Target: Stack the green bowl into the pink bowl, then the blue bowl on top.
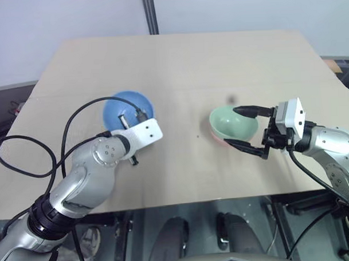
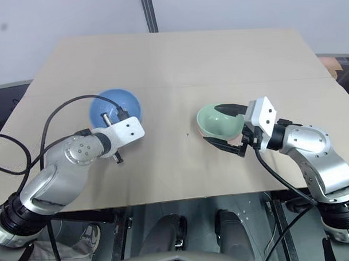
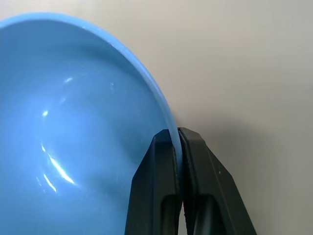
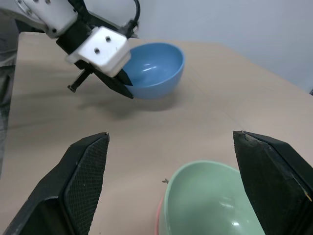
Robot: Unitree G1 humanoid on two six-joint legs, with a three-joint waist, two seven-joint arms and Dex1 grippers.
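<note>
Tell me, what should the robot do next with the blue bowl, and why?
Probably lift it. The left claw is shut on the blue bowl's rim, one finger inside and one outside. The green bowl already sits in the pink bowl, so only the blue one is left to stack.

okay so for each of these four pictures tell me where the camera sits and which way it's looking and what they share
Left eye, right eye: on the head, looking forward and down over the table; both arms show.
Left wrist: along the left gripper, its fingers pinching the blue bowl rim.
Right wrist: along the open right gripper, over the green bowl nested in the pink bowl.
Shared: the right wrist view also shows the blue bowl and left gripper.
</note>
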